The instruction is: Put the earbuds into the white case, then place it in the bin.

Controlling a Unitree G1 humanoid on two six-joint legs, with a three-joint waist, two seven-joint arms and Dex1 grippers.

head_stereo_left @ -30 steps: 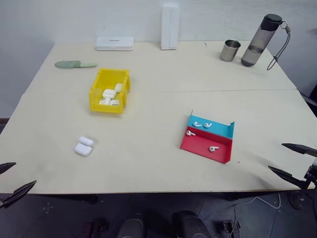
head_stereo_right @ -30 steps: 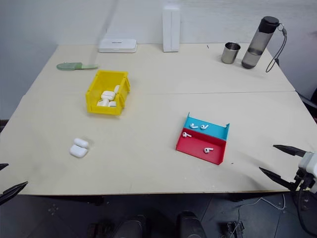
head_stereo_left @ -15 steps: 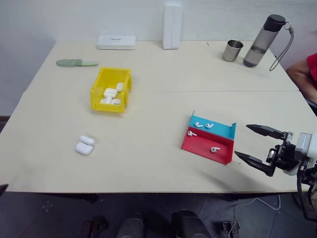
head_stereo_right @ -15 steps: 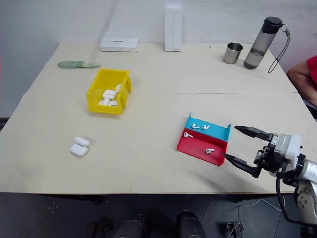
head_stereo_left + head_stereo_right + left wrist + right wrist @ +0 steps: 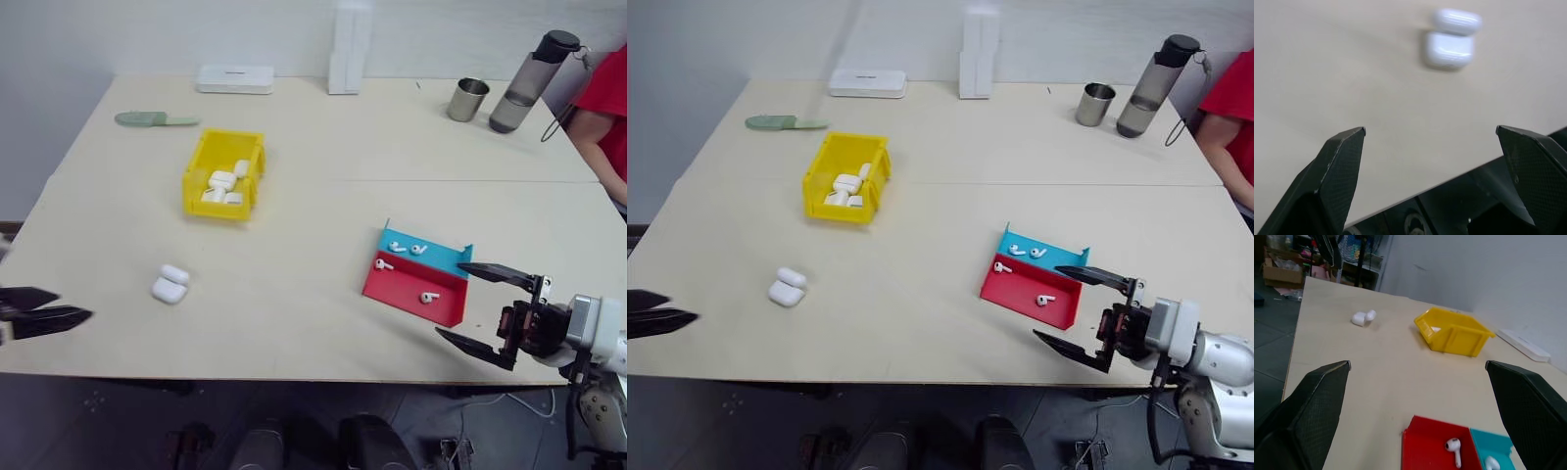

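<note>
White case point(image 5: 169, 285) lies lid-open, table's point(image 5: 313, 206) eight o'clock. Earbuds point(image 5: 404, 248) in tray point(image 5: 416, 290), four o'clock. Right gripper point(image 5: 482, 315) jaws wide, empty; left gripper point(image 5: 1430, 161) likewise.

My two black fingers point(image 5: 1337, 171) rise from the lower corners of the frame, spread wide apart with bare tabletop between them and nothing in their grasp. In the upper right of the frame the white case point(image 5: 1449, 41) lies on the pale wooden table point(image 5: 1342, 73), its lid flipped open, well clear of both fingertips. Along the lower right the table's edge cuts diagonally across, with dark floor beyond it. The case looks a little blurred.
</note>
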